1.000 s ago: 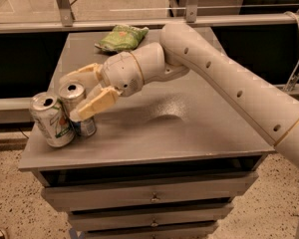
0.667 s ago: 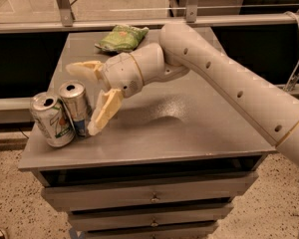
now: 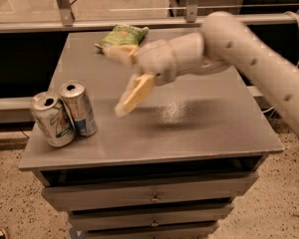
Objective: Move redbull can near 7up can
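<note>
The slim silver-and-blue redbull can (image 3: pixel 78 108) stands upright at the front left of the grey table (image 3: pixel 199 128). It touches the wider white-and-green 7up can (image 3: pixel 52 119), which stands just to its left near the table's left edge. My gripper (image 3: pixel 118 81) is open and empty. It hovers above the table to the right of both cans, well apart from them, with one cream finger (image 3: pixel 134 94) pointing down-left and the other pointing left.
A green bag (image 3: pixel 122 36) lies at the back of the table, just behind the gripper. My arm (image 3: pixel 249 54) reaches in from the right. Drawers (image 3: pixel 149 195) sit under the tabletop. A metal rail runs behind the table.
The gripper has let go of the redbull can, opened wide, and pulled back to the right and upward. The redbull can stays standing against the 7up can.
</note>
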You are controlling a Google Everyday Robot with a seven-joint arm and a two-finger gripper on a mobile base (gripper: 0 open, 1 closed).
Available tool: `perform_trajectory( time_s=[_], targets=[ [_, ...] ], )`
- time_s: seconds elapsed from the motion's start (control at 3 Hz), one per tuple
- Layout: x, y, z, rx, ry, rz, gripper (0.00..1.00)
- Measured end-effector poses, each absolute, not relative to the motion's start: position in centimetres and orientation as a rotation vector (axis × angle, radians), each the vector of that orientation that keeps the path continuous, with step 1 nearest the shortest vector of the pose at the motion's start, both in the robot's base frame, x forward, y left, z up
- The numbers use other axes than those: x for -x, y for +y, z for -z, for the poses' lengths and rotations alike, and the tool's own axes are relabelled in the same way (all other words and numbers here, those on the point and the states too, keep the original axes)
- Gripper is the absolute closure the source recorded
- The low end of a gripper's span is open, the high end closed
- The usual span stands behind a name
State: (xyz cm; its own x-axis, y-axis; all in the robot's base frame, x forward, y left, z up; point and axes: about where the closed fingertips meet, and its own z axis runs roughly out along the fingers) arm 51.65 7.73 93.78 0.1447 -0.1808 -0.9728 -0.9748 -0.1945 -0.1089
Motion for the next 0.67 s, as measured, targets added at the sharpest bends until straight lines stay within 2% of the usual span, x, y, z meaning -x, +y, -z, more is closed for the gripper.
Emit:
perform_trajectory(
  time_s=[0.33, 0.67],
  targets=[
    [-54.5, 0.3, -96.3, 1.401, 1.26, -0.989, 0.0],
    [-55.0, -1.2, -96.7, 1.373, 1.277, -0.96, 0.0]
  ],
)
